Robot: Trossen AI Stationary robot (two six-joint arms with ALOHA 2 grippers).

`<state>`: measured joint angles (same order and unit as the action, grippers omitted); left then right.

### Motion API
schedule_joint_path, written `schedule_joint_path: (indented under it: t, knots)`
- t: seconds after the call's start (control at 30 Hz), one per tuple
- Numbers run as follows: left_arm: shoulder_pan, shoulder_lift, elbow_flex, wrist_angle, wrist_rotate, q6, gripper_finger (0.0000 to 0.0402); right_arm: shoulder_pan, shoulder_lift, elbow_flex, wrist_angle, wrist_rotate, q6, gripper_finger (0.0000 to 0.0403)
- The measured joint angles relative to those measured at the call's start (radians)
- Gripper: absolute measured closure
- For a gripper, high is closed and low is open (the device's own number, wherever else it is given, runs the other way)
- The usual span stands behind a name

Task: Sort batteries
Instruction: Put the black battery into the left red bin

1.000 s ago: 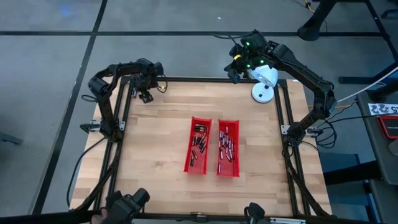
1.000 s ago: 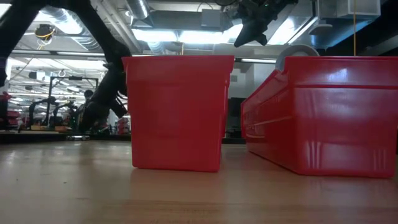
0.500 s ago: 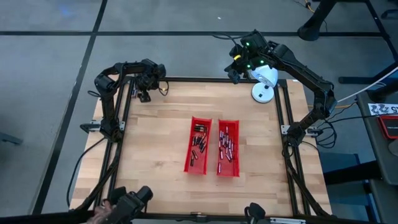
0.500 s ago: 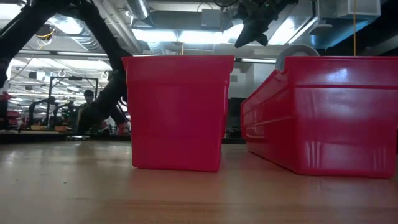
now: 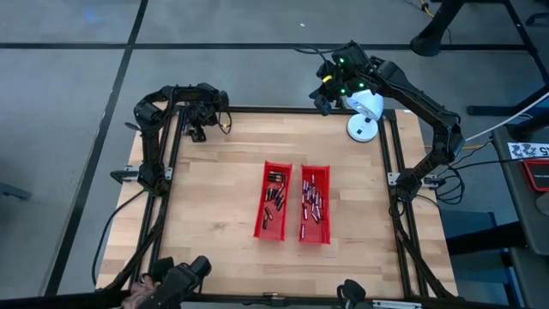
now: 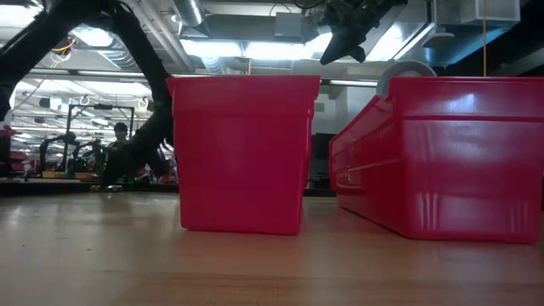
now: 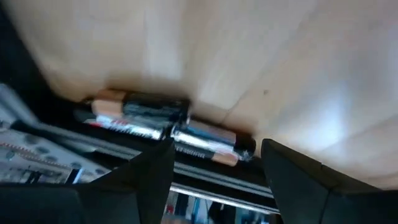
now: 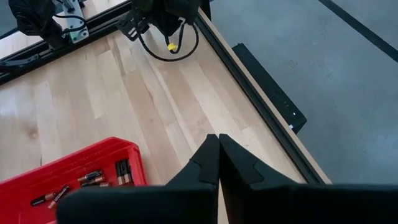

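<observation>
Red trays [image 5: 273, 202] hold batteries [image 5: 312, 199]; left claw [image 7: 214, 177] gapes wide over two at the worktop [image 5: 214, 189] corner; right claw [image 8: 217, 163] pinched closed

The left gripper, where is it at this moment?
In the high view the left gripper is at the table's far left corner, open over two batteries by the frame rail.

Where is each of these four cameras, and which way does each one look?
High view: overhead, straight down on the wooden table, both arms and two red trays.
Low view: at tabletop height, level across past the trays into the room; arms overhead.
Left wrist view: on the left arm, past its open left gripper at batteries by the table's edge.
Right wrist view: on the right arm, past the shut right gripper.
Shared: the trays, in three views.
</observation>
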<state>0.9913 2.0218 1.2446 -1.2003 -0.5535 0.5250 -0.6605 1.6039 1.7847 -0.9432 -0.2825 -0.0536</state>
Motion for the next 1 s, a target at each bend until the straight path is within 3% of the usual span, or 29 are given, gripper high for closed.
schedule_joint_path:
  t: [0.2, 1.0]
  knots:
    - [-0.002, 0.076, 0.001, -0.002, -0.102, -0.015, 0.0169, 0.000, 0.000, 0.000, -0.014, 0.000, 0.000, 0.0397]
    - [0.005, 0.080, 0.000, -0.010, -0.056, 0.007, 0.0169, 0.000, 0.000, 0.000, -0.046, 0.000, 0.000, 0.0397]
